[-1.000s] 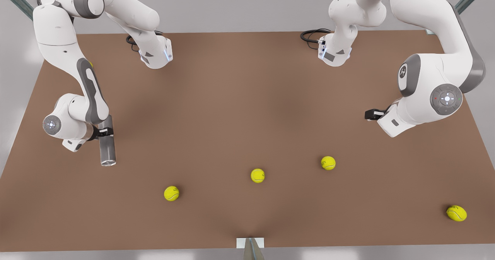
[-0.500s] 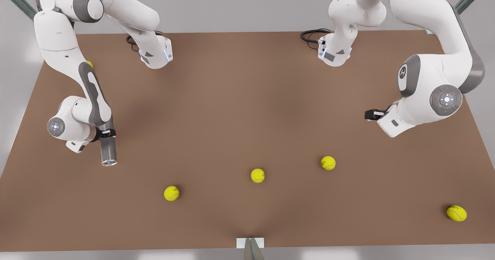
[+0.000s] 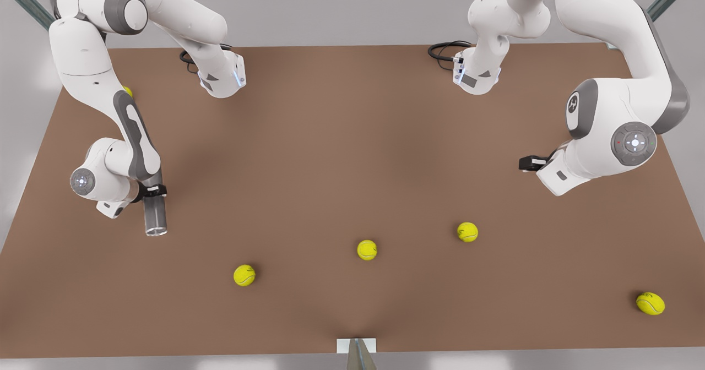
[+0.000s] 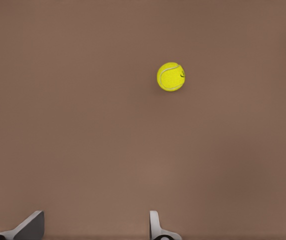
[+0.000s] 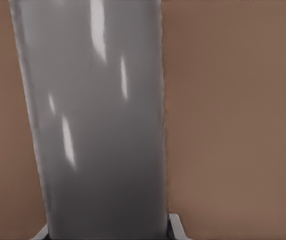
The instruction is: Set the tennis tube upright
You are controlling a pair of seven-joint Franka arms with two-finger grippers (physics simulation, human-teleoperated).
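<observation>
From the front, my right pincer (image 3: 152, 191) clamped the tennis tube (image 3: 155, 215), which hung below it over the counter (image 3: 352, 166). My left pincer (image 3: 527, 163) waited. Its wrist view showed spread fingers (image 4: 155, 226); the right's, tube (image 5: 93, 120) between fingers.

A brown table (image 3: 341, 139) carries five scattered yellow tennis balls (image 3: 367, 250) and two black cable coils (image 3: 443, 50).
</observation>
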